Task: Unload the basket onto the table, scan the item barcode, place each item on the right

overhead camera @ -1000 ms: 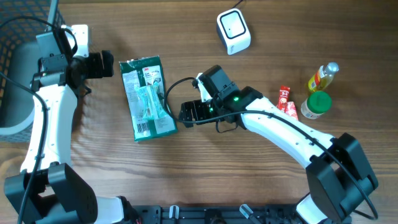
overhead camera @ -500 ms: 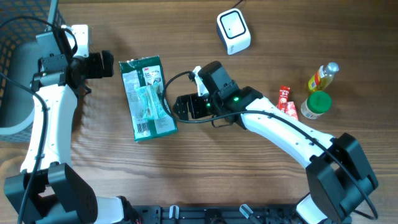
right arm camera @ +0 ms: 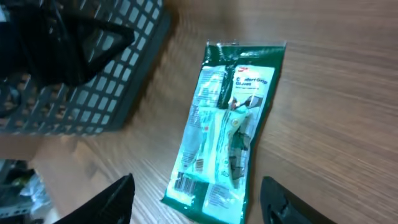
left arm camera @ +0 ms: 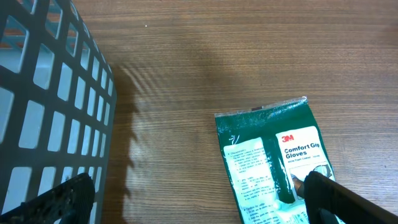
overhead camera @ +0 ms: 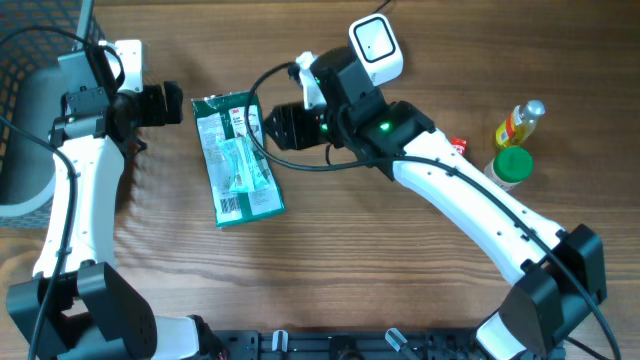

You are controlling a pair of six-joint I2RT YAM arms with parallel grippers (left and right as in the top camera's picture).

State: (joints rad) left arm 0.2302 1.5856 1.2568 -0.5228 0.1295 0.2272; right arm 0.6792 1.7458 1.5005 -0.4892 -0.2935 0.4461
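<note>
Two sets of fingers, both parted and empty: left gripper [overhead camera: 178, 104] at the glove packet's [overhead camera: 237, 157] ten o'clock, right gripper [overhead camera: 272, 127] at two o'clock. The packet's lying flat on the table [overhead camera: 350, 270].

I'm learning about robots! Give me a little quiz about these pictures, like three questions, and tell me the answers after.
1. True or false: the green packet lies on the wooden table.
2. What does the packet's label say is inside? A) cookies B) gloves C) batteries
3. Are the left fingers and the right fingers spread apart or pinched together?
Key: 1 true; 2 B; 3 spread apart, holding nothing.
</note>
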